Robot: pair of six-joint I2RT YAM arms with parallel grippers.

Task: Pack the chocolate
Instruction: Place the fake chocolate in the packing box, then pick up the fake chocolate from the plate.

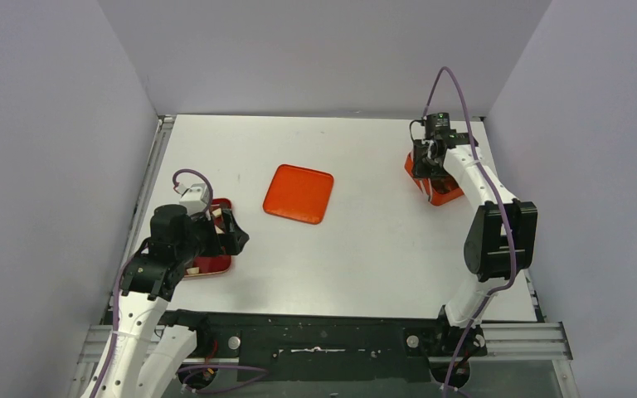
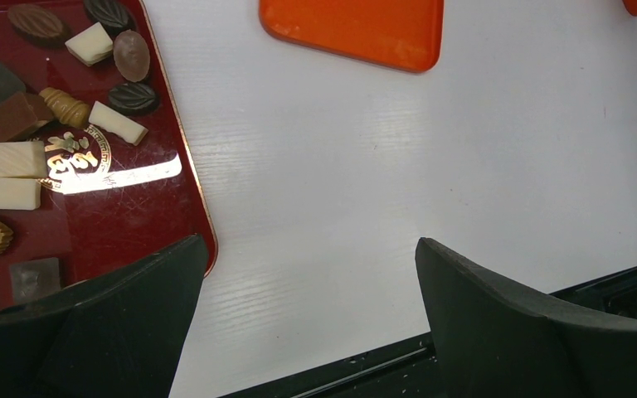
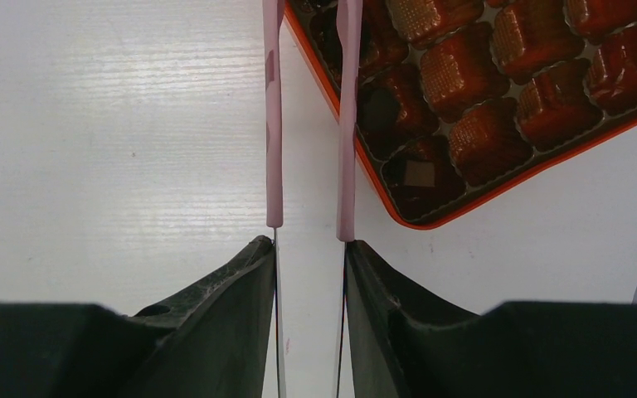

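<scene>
1. Top view:
   - One orange lid (image 1: 299, 193) lies flat on the white table (image 1: 365, 249).
   - Left of the lid, towards the arm bases, sits one dark red tray (image 1: 211, 266). The left gripper (image 1: 234, 236) hangs over the tray edge that faces the lid.
   - Right of the lid, well apart from it, sits one orange box (image 1: 446, 196) with the right gripper (image 1: 430, 170) above it.
   - The chocolate is too small to count from here.

2. Left wrist view:
   - The tray (image 2: 133, 224) holds thirteen pieces of chocolate (image 2: 18, 159) in view: five dark, four white or cream, two tan and two dull grey-brown.
   - They lie loose around a gold emblem (image 2: 70, 153), some of them close to the tray edge that faces the lid.
   - Bare table separates the tray from the lid.
   - The left gripper (image 2: 311, 319) stands wide apart with nothing between its fingers (image 2: 124, 332). One finger overlaps the tray's corner.

3. Right wrist view:
   - The right gripper (image 3: 309, 274) is clamped on one pair of pink tongs (image 3: 274, 124). Each finger presses the outside of one tong arm, and the two arms run parallel with a gap between them.
   - One tong arm crosses the rim of the box (image 3: 398, 217).
   - The box has a moulded insert of many wells, about a dozen of them in view.
   - One well at the box's corner holds a single small tan square of chocolate (image 3: 419, 172).
   - Whether the other wells hold anything, I cannot tell.
</scene>
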